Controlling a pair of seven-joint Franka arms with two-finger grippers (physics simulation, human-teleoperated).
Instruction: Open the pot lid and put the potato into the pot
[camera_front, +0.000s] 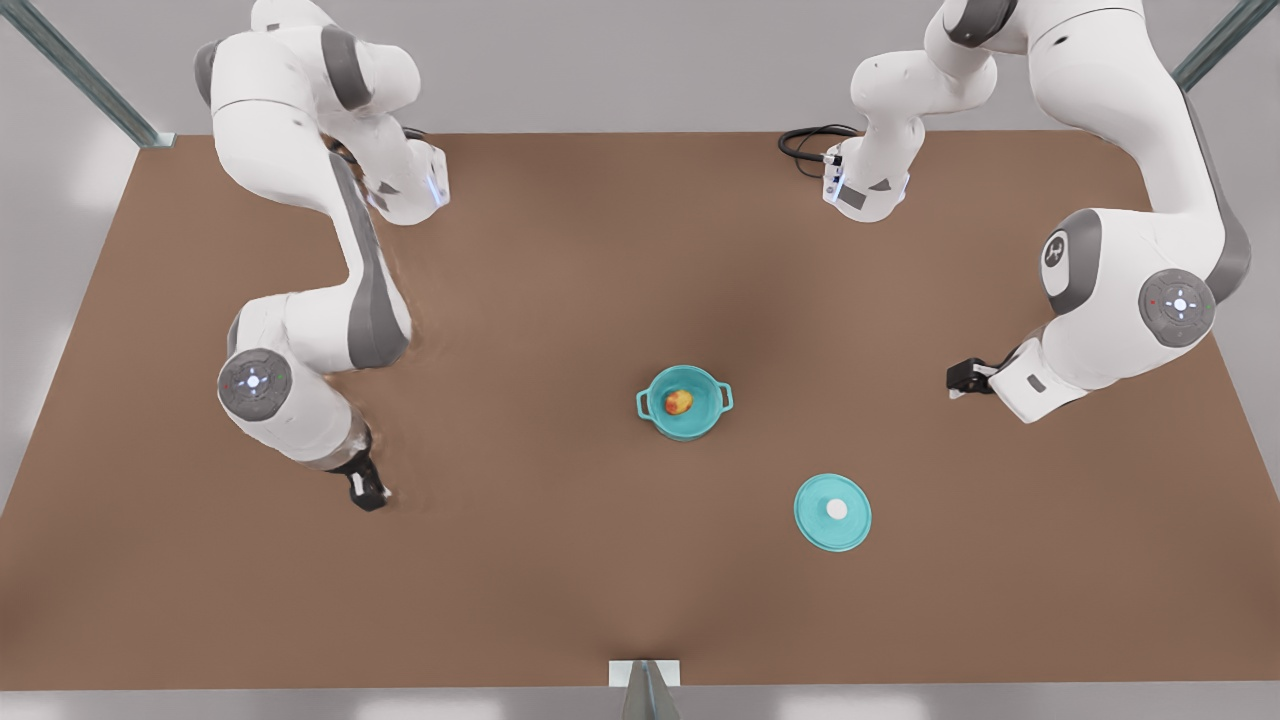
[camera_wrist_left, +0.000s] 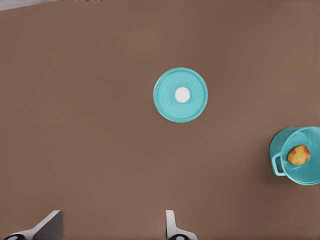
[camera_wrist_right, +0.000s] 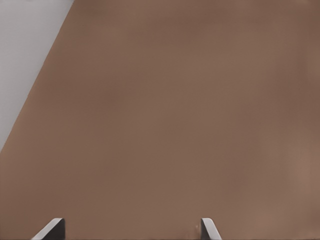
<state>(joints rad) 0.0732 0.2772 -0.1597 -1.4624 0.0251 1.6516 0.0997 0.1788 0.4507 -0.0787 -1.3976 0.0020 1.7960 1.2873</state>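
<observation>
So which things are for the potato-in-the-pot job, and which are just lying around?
For the job: pot; potato, sitting inside it; pot lid, lying flat beside the pot; left end effector and right end effector, both open and empty.
Just there: brown table; black cable at its far edge.

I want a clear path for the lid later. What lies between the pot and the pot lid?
Nothing: in the front view only bare brown table separates the pot from the pot lid.
</observation>
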